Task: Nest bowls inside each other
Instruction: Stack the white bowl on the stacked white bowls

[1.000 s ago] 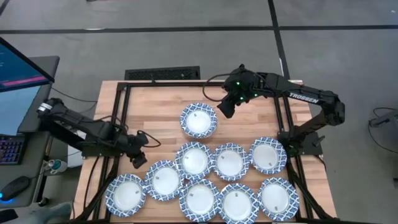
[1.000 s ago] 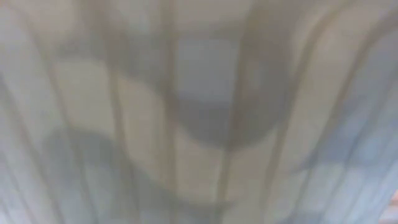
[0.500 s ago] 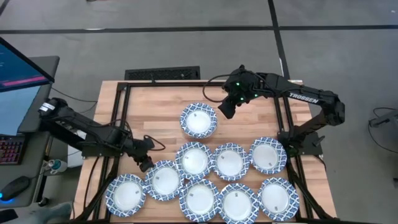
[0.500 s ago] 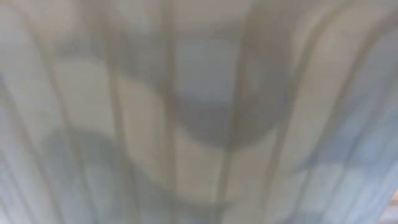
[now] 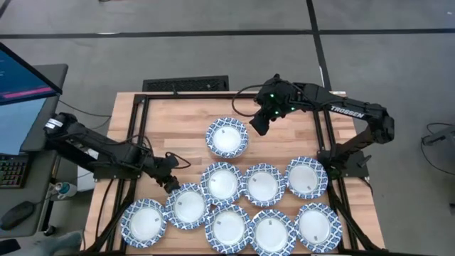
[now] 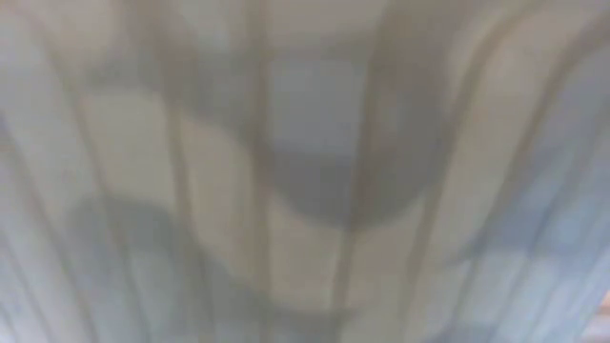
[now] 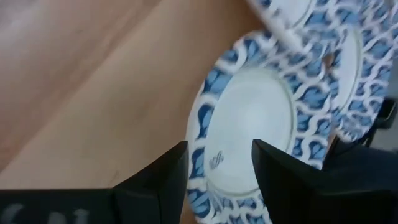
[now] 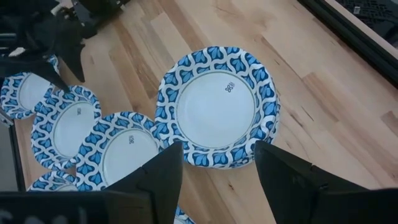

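Note:
Several blue-and-white bowls lie on the wooden table (image 5: 178, 121), their bases down. One bowl (image 5: 227, 137) sits alone at the far middle; the others crowd the near half in two rows. My left gripper (image 5: 170, 185) is open and low at the far left rim of the front cluster's second bowl from the left (image 5: 187, 206). In the left wrist view its fingers stand on either side of that bowl's rim (image 7: 199, 155). My right gripper (image 5: 257, 126) hangs open above the table, just right of the lone bowl (image 8: 214, 106). My left gripper slants down from the table's left with the bowl's far left rim (image 7: 200, 163) between its open fingers, one finger (image 7: 171, 177) outside the bowl and one (image 7: 277, 171) over its inside. Whether either finger touches the rim, I cannot tell.
A black frame (image 5: 138, 128) runs along the table's left, far and right sides. Neighbouring bowls (image 5: 222, 183) (image 5: 144, 222) lie rim to rim with the one at my left gripper. A pale blurred surface (image 6: 305, 171) fills the low view. Bare wood lies at the far left.
My left gripper has moved down and toward the table's right and near edges, up to the far left rim of the second bowl from the left. The bowls lie where they were.

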You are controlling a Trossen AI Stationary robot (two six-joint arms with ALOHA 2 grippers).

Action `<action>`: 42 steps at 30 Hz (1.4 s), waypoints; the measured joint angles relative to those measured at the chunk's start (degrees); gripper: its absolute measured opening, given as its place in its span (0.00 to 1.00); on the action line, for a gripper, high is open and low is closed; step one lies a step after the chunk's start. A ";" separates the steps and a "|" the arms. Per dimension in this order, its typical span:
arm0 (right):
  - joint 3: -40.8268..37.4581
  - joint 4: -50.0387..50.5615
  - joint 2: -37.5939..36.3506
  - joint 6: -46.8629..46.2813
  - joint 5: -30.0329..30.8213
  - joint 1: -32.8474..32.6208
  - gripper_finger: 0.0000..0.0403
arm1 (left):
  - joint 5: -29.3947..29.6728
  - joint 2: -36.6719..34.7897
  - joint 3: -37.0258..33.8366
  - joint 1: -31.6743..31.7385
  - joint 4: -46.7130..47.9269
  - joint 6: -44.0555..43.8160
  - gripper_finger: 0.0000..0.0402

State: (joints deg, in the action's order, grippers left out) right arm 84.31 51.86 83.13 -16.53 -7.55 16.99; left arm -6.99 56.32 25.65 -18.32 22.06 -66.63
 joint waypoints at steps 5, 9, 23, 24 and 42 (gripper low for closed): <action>0.00 0.06 0.00 0.00 -0.02 -0.14 0.55 | -3.71 5.19 0.00 0.19 -0.60 1.84 0.49; 0.00 0.37 0.00 -0.02 -0.02 -0.85 0.55 | -4.56 8.73 0.00 0.19 -2.93 3.42 0.53; 0.00 0.72 0.00 -0.02 -0.03 -1.86 0.55 | -5.91 15.33 0.34 0.17 -2.94 7.75 0.42; 0.00 0.72 0.00 -0.01 -0.04 -1.75 0.55 | -6.08 15.36 0.94 0.24 -2.48 8.48 0.38; 0.04 0.13 0.00 1.05 0.00 -0.35 0.55 | -18.07 3.82 23.68 22.73 32.19 31.95 0.00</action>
State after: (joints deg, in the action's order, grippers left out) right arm 84.36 51.99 83.13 -15.48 -7.55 16.64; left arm -25.06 60.14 49.33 4.41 54.25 -34.68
